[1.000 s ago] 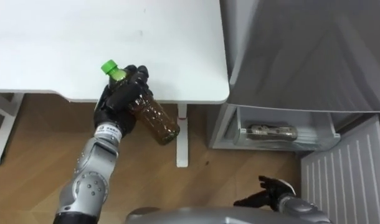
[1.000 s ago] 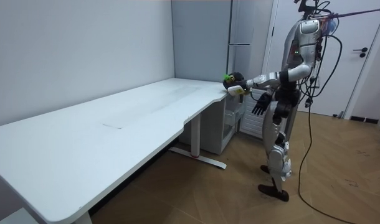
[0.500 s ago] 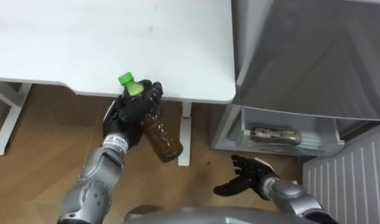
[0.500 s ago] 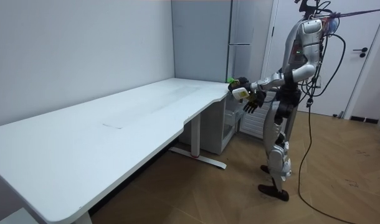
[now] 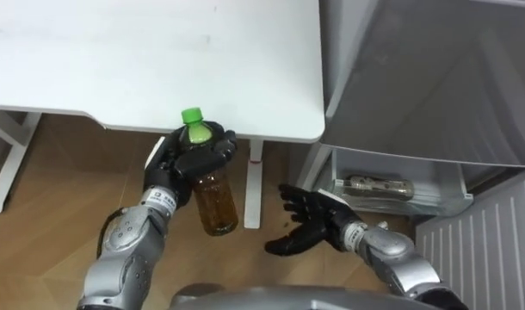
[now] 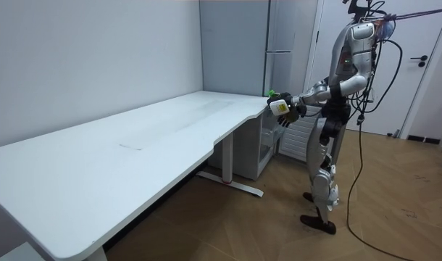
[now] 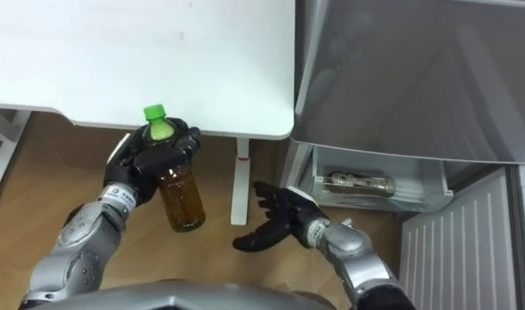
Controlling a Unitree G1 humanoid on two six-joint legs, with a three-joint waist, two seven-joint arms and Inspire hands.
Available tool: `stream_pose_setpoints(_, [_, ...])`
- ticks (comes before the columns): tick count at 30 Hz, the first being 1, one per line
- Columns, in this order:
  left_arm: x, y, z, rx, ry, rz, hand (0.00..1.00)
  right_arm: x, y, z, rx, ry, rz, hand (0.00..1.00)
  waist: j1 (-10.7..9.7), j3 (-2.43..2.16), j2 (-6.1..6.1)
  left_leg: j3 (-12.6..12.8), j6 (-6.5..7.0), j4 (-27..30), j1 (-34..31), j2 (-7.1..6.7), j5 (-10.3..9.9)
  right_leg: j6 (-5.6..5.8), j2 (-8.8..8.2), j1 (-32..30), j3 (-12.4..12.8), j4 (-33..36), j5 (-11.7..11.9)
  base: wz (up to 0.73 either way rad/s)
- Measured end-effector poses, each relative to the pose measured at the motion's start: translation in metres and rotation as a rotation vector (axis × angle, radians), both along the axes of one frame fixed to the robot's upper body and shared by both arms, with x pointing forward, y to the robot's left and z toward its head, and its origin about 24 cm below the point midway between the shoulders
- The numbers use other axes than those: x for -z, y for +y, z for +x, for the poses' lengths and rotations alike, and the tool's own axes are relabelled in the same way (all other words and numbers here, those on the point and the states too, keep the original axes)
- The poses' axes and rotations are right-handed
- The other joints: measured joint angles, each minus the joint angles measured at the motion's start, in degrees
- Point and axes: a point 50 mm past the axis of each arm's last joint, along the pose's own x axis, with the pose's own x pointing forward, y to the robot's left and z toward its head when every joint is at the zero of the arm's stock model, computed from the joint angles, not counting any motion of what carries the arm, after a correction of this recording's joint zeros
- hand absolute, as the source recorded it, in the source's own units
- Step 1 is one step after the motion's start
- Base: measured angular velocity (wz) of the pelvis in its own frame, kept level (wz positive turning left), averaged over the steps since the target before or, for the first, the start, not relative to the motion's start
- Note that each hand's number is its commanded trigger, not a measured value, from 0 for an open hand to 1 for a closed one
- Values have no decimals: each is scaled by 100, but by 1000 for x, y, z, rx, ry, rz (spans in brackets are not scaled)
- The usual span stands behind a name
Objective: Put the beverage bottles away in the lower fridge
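Observation:
A bottle of brown tea with a green cap hangs upright in my left hand, whose fingers are curled round its neck and shoulder, just in front of the white table's near edge. The same bottle shows in the right eye view. My right hand is open, palm sideways, low and to the right of the bottle, apart from it. Another bottle lies on its side in the lower fridge's drawer. In the room view I stand at the table's corner by the fridge.
The white table spreads to the left, with its leg behind the bottle. The grey fridge body fills the upper right. The open fridge door stands at the lower right. Wooden floor lies below.
My left hand has carried the bottle off the table edge, to the right, and turned it upright. My right hand has risen and reached left toward the bottle, fingers spread.

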Motion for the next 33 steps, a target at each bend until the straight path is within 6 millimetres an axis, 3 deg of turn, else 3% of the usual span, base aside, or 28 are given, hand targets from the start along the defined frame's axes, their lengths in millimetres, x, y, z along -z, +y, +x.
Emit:
stream_pose_setpoints(8, [-2,-1,2,75,-31,85,100,-11,6,5,-51,-27,127,0,4,34,-62,-22,6,63,-118,7,-7,-8,-21,-84,-17,58,5,1])
stream_pose_setpoints(13, [-5,-11,5,137,-50,76,100,-31,27,10,-122,-70,302,0,58,37,-86,4,4,59,-98,15,-4,-22,-8,-74,-15,52,24,-1])
stream_pose_setpoints(16, [-8,-16,10,153,-79,68,100,-33,32,7,-157,-57,348,0,129,51,-114,7,3,57,-92,18,-3,-23,-8,-72,-9,51,24,0])
stream_pose_setpoints(21, [-10,-19,9,184,-106,99,100,-36,33,8,-175,-61,369,0,162,76,-148,20,4,50,-97,10,-3,-23,-6,-80,9,55,25,0])
stream_pose_setpoints(33, [-12,-21,10,201,-135,93,100,-39,31,9,-173,-66,388,0,164,76,-141,80,5,82,-53,3,-4,-22,-6,-97,54,100,26,-1])
